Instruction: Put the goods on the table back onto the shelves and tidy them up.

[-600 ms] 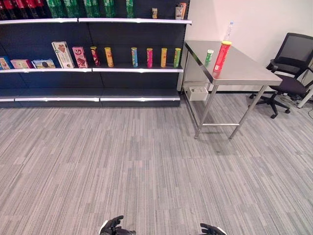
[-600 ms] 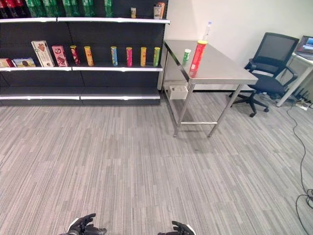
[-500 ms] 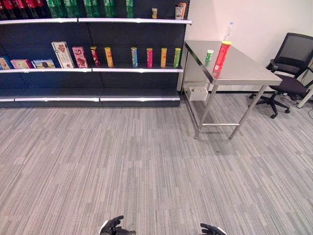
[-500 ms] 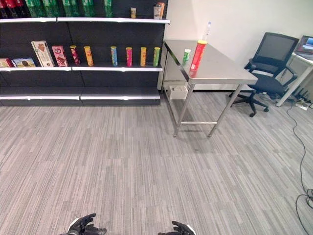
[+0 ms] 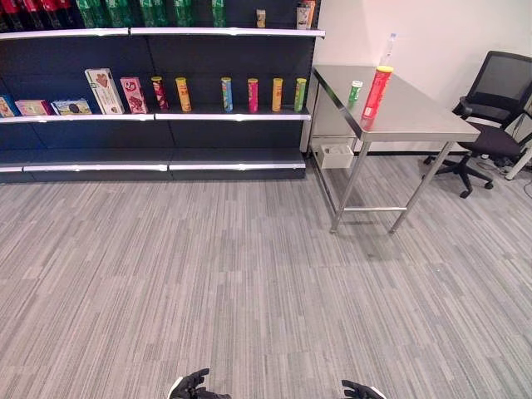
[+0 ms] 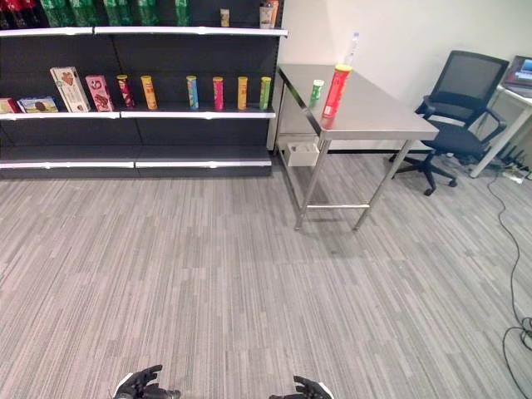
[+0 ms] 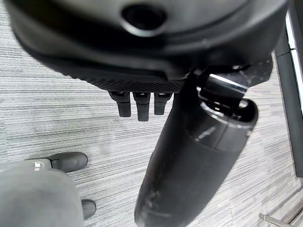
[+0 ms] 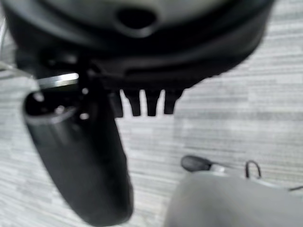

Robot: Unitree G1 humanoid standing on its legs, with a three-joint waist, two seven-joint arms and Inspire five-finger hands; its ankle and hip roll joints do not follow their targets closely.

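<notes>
The whole scene is sitting slightly higher in the head views than a moment earlier, so the camera is shifting while the goods are staying put; I judge the robot is only approaching, with nothing picked up yet. The shelves (image 5: 158,116) are standing along the far wall, with the steel table (image 5: 416,112) just beside their right end, well apart from the robot. A tall red tube (image 5: 377,91), a small green tube (image 5: 356,91) and a clear bottle (image 5: 389,50) are waiting upright on the table. The left hand (image 5: 193,386) and right hand (image 5: 359,389) are hanging low, fingers loose and holding nothing. Any lettering is showing too small to read
</notes>
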